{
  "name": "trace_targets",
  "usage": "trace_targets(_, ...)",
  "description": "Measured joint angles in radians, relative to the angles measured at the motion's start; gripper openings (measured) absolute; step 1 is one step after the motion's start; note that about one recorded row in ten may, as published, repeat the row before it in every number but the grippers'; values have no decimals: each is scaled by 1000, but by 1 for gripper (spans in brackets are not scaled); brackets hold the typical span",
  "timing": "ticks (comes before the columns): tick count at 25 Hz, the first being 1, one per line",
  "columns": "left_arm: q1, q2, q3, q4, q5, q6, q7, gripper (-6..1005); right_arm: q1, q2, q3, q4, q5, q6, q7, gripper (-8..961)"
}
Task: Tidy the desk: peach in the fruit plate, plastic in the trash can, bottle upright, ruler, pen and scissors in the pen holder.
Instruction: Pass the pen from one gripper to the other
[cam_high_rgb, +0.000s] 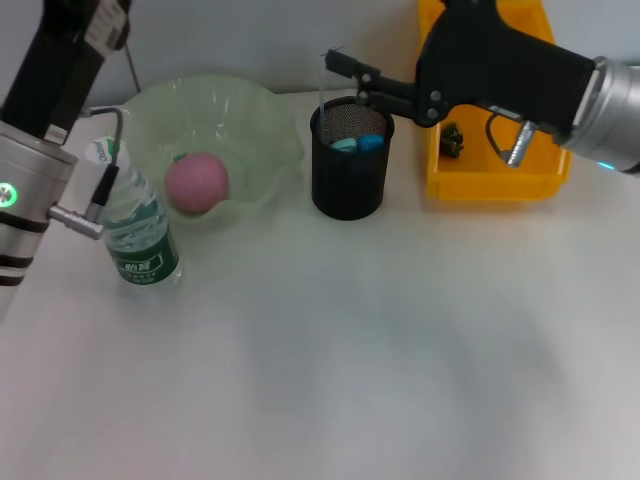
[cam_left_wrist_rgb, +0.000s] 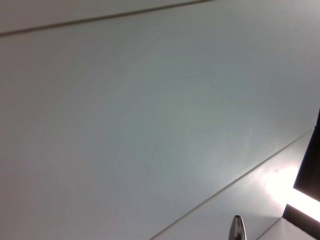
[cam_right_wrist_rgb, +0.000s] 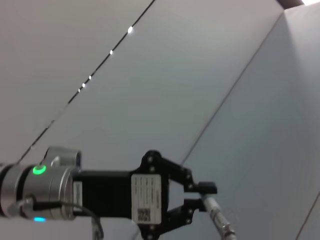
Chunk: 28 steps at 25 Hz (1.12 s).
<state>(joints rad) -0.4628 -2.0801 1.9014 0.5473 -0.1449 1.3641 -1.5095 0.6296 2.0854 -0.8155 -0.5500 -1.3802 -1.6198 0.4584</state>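
Status from the head view: mostly done.

- Peach (cam_high_rgb: 197, 182): sitting in the fruit plate (cam_high_rgb: 262, 125), upper left of frame. Done.
- Bottle (cam_high_rgb: 138, 225): upright at left, just in front of the plate. Done.
- Pen holder (cam_high_rgb: 348, 170): upper centre. Blue handles (cam_high_rgb: 358, 143) show inside, likely scissors or a pen; which one can't be told. A thin clear strip (cam_high_rgb: 321, 85) stands up at its left rim, probably the ruler.
- Trash can (cam_high_rgb: 495, 178): yellow bin, upper right. A small dark scrap (cam_high_rgb: 452, 139) lies inside, apparently the plastic.
- Desk (cam_high_rgb: 350, 360): no loose task items visible on the part in view.

Right gripper (cam_high_rgb: 343, 72): over the pen holder, fingertips at the strip's top. The fingers are open, so this reads as the ruler in the holder, already let go.

Left gripper (cam_right_wrist_rgb: 202, 195): its arm is raised at upper left of the head frame, hand out of shot there. The right wrist view shows it clenched on a slim metal-tipped stick (cam_right_wrist_rgb: 219, 220), probably the pen. The left wrist view only shows that tip against the ceiling.

Judged remaining: drop the pen in the holder.
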Motion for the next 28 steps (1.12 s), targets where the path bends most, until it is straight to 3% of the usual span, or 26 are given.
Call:
trace_targets(13, -1, 0, 59, 35, -41, -57, 97, 148, -2, 2, -212, 7, 202, 127, -97, 708)
trace_targets(28, 0, 0, 94, 36, -78, -70, 111, 149, 0, 4, -238, 6, 221, 142, -124, 688)
